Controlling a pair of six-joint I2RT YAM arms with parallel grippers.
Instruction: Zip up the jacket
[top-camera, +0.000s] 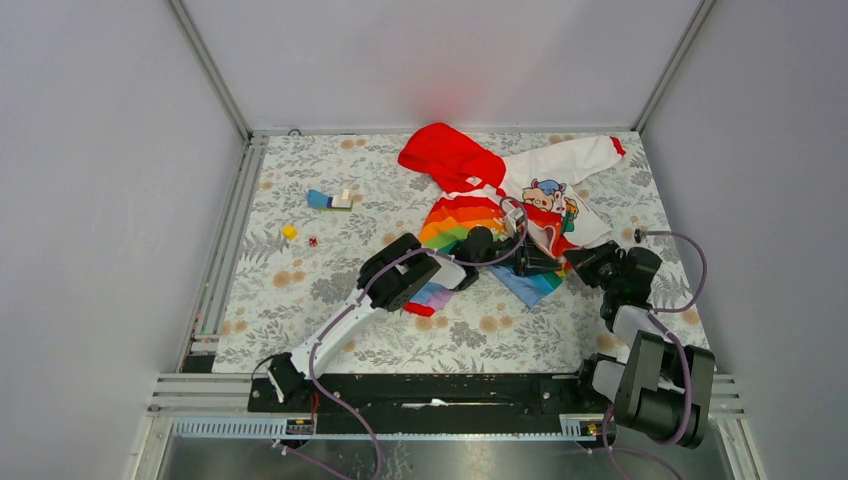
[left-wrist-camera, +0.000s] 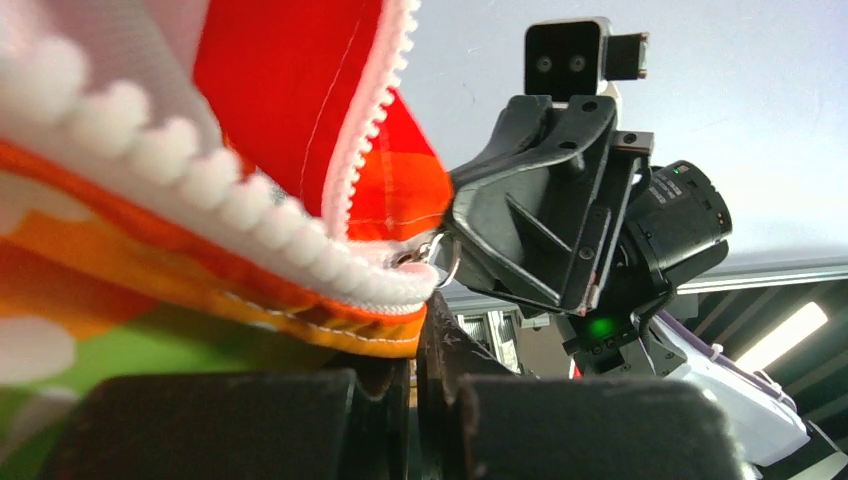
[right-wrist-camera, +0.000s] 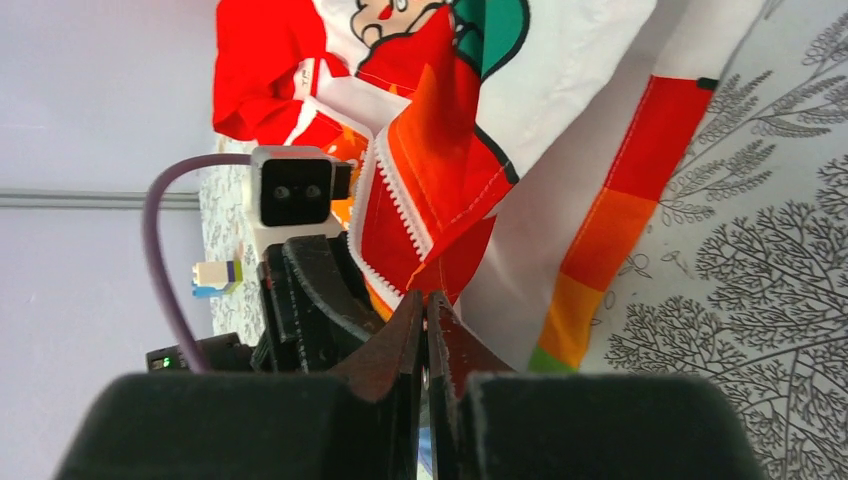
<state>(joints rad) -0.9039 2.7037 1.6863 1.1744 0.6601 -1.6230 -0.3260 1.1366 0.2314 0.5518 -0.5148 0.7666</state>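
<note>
The jacket (top-camera: 470, 215) lies spread on the flowered table (top-camera: 300, 290), with its red hood (top-camera: 448, 155) at the back and a white sleeve (top-camera: 560, 160) out to the right. Both grippers meet at its front opening. My left gripper (top-camera: 503, 245) (left-wrist-camera: 420, 305) is shut on the orange hem beside the white zipper teeth (left-wrist-camera: 250, 215). My right gripper (top-camera: 566, 253) (right-wrist-camera: 425, 298) is shut at the bottom tip of the zipper. In the left wrist view its fingers (left-wrist-camera: 500, 215) are beside the metal pull ring (left-wrist-camera: 443, 258). Above the ring the two rows of teeth stand apart.
A block toy (top-camera: 330, 200), a yellow piece (top-camera: 289, 232) and a small red piece (top-camera: 312, 241) lie at the left of the table. A red cuff (top-camera: 418, 308) and a blue fold of the jacket (top-camera: 530, 285) lie near the arms. Grey walls enclose the table.
</note>
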